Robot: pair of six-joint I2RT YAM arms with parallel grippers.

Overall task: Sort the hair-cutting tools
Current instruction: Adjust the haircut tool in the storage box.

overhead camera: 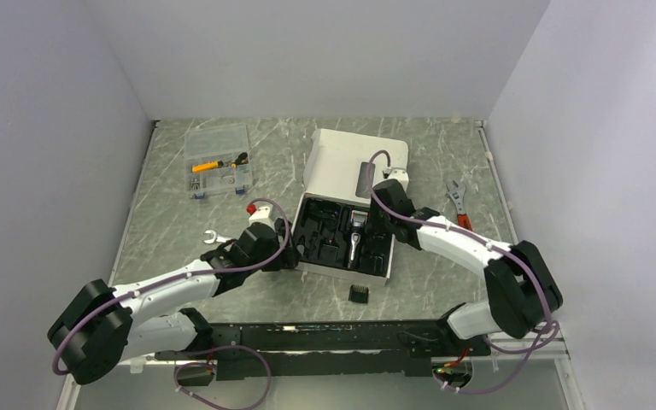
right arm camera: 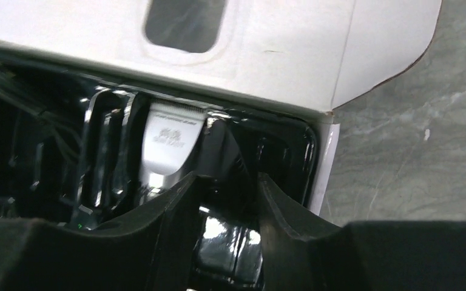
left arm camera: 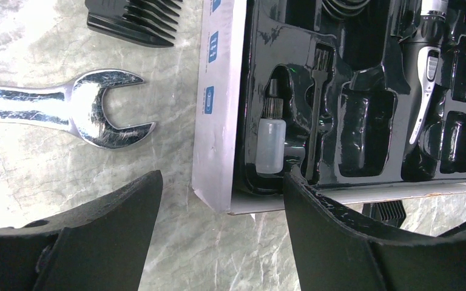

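The black-and-silver clipper (overhead camera: pixel 354 235) lies in the black tray of the open white box (overhead camera: pixel 354 154). Its silver head shows in the right wrist view (right arm camera: pixel 170 136). My right gripper (overhead camera: pixel 378 224) is low over the tray's right side, its jaws (right arm camera: pixel 227 179) half closed on a dark piece that looks like a comb attachment. My left gripper (overhead camera: pixel 288 248) is open and empty, its jaws (left arm camera: pixel 221 182) astride the box's near-left corner (left arm camera: pixel 215 151). One comb attachment (overhead camera: pixel 358 293) lies on the table in front of the box. Another comb attachment (left arm camera: pixel 135 18) lies by the box's side.
A silver open-end wrench (left arm camera: pixel 97 115) lies left of the box and also shows in the top view (overhead camera: pixel 211 237). A red-handled adjustable wrench (overhead camera: pixel 457 205) lies right of it. A clear organiser case (overhead camera: pixel 217 161) stands at the back left. A small oil bottle (left arm camera: pixel 273 142) and a brush (left arm camera: pixel 318 109) sit in the tray.
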